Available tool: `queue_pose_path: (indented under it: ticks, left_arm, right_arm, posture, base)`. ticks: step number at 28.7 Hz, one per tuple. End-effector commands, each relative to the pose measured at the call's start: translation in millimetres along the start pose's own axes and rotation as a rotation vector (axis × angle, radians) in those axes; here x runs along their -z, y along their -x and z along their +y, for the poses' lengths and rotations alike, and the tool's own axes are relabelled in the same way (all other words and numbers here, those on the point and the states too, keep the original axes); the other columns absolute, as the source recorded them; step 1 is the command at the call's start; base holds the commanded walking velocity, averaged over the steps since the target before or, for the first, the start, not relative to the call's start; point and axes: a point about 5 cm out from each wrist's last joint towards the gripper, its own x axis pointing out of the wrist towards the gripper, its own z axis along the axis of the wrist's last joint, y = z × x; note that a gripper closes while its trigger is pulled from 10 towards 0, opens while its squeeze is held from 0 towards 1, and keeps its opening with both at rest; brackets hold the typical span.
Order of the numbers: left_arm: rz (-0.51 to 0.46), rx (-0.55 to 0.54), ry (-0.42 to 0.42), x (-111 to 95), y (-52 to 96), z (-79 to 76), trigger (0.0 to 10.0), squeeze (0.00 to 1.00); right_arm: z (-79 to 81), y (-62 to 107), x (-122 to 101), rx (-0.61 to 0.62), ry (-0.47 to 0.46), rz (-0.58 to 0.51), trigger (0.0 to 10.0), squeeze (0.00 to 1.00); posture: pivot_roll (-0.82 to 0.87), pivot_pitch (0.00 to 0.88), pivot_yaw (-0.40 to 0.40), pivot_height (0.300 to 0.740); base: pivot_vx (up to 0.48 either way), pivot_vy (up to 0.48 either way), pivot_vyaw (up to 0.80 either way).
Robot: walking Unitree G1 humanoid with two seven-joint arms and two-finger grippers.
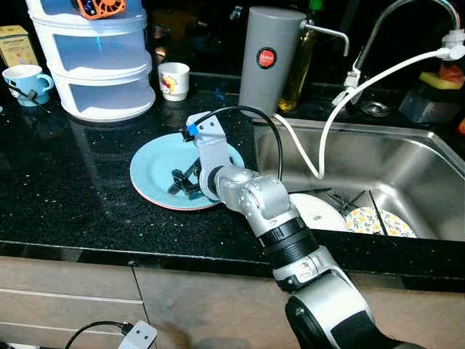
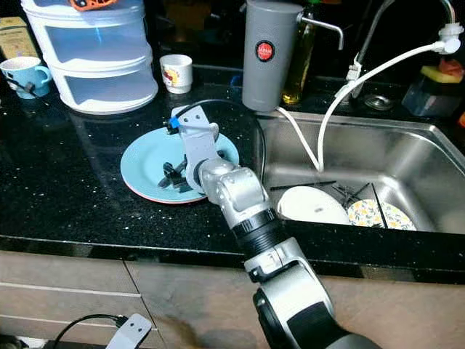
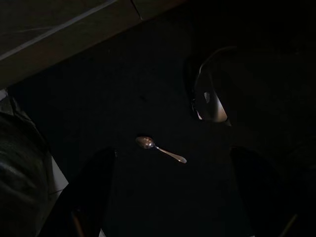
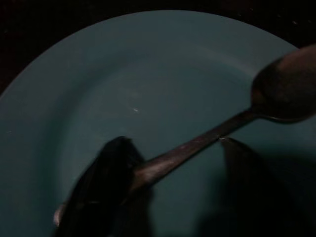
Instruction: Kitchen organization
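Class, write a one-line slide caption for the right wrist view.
Right hand over the blue plate, a spoon lying between its fingers.

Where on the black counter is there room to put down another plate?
The best bare patch of counter lies left of the blue plate, in front of the white drawer tower. It is crowded at the plate, where the right pincer works with a spoon, and in the sink, which already holds dishes.

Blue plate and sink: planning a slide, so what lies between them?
Bare black counter separates plate from sink in the left eye view.
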Motion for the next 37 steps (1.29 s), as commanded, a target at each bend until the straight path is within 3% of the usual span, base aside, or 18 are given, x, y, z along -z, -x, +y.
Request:
queue_pose_path:
  ticks: [1,20,23,25,26,27,28,37]
  left_arm:
    - [0.004,0.082,0.015,1.5,-5.4,-22.1,10.0,0.0]
    - [-0.003,0.078,0.015,-1.0,-5.1,-21.0,10.0,0.0]
    - [-0.004,0.077,0.015,-1.4,-5.1,-21.0,10.0,0.0]
    - [-0.005,0.077,0.015,-1.7,-5.1,-21.0,10.0,0.0]
    - [-0.005,0.077,0.014,-1.7,-5.1,-21.0,10.0,0.0]
    - [-0.005,0.077,0.014,-1.7,-5.1,-21.0,10.0,0.0]
    - [-0.005,0.076,0.014,-1.8,-5.1,-21.0,10.0,0.0]
    - [-0.004,0.078,0.013,-1.5,-5.3,-21.7,10.0,0.0]
  right_arm:
    - [38.3,-7.9,15.3,-0.085,-0.001,0.101,0.0,0.0]
    - [26.0,-5.9,11.9,-0.069,0.042,0.101,0.0,0.0]
    - [22.3,-5.3,10.3,-0.079,0.083,0.1,0.0,0.0]
    - [21.0,-4.8,2.6,-0.086,0.064,0.051,0.0,0.0]
    - [20.4,-4.2,-4.5,-0.098,0.039,0.005,6.4,0.0]
    - [20.4,-4.2,-4.5,-0.098,0.039,0.005,6.4,0.0]
    - [20.1,-2.5,-17.4,-0.122,-0.016,-0.078,10.0,1.0]
    - [25.4,-3.7,-31.5,-0.109,-0.039,-0.166,10.0,1.0]
  posture:
    - [0.03,0.0,-0.128,0.74]
    - [0.01,0.0,-0.127,0.74]
    - [0.01,0.0,-0.125,0.74]
    - [0.01,0.0,-0.126,0.74]
    - [0.01,0.0,-0.125,0.74]
    - [0.01,0.0,-0.125,0.74]
    - [0.01,0.0,-0.124,0.74]
    - [0.02,0.0,-0.126,0.74]
  base:
    - [0.0,0.0,0.0]
    - [0.0,0.0,0.0]
    - [0.0,0.0,0.0]
    - [0.0,0.0,0.0]
    - [0.0,0.0,0.0]
    - [0.0,0.0,0.0]
    - [0.0,0.0,0.0]
    - [0.0,0.0,0.0]
